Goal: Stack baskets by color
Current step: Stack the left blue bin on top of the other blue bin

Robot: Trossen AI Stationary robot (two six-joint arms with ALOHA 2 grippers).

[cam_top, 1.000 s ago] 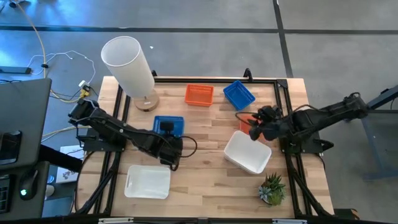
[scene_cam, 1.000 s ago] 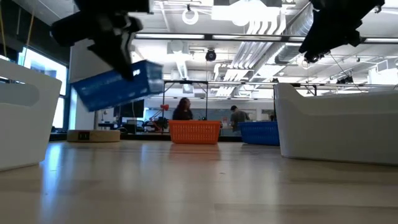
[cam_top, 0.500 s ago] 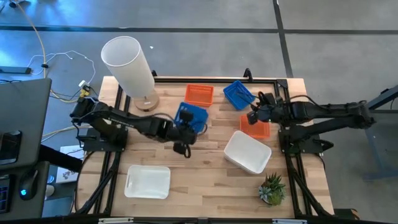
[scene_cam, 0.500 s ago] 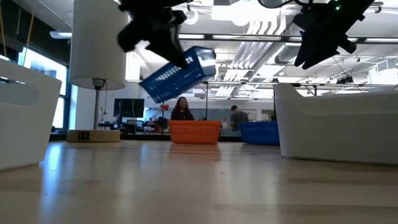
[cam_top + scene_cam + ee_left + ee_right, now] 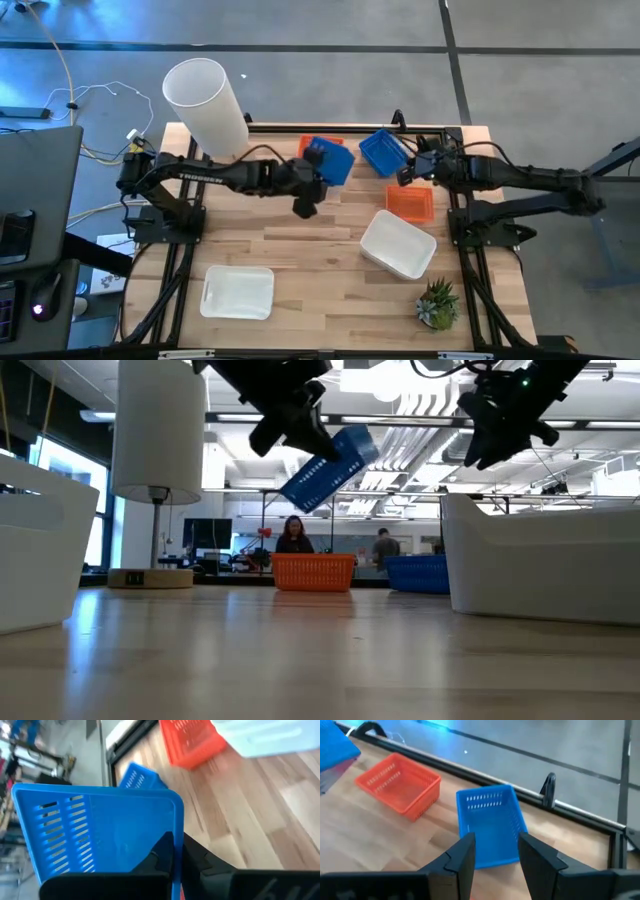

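My left gripper (image 5: 314, 176) is shut on a blue basket (image 5: 334, 161), which hangs tilted above an orange basket (image 5: 318, 143) near the far edge. The low view shows the held basket (image 5: 330, 465) well above the table. A second blue basket (image 5: 383, 152) stands on the table at the far right. My right gripper (image 5: 408, 172) hovers open just short of it, beside another orange basket (image 5: 410, 203). In the right wrist view the open fingers (image 5: 465, 860) frame the standing blue basket (image 5: 492, 825) from above, touching nothing. My left gripper pinches one side wall of the blue basket at its rim (image 5: 176, 827), one finger inside the basket and one outside. The fingers come slanting down from the table's left. The basket is lifted clear of the table and tilted, its open side turned toward the wrist camera.
A tall white cylinder lamp (image 5: 205, 105) stands at the far left corner. One white basket (image 5: 238, 292) lies near the front left and another (image 5: 397, 243) at the right. A small potted plant (image 5: 437, 303) stands at the front right. Bare wood lies in the middle.
My left gripper has swung from the table's left toward the far edge and the right with the blue basket, rising and rolling, so the basket now hangs tilted over the far orange basket. My right gripper has moved toward the far edge, up to the standing blue basket, staying open.
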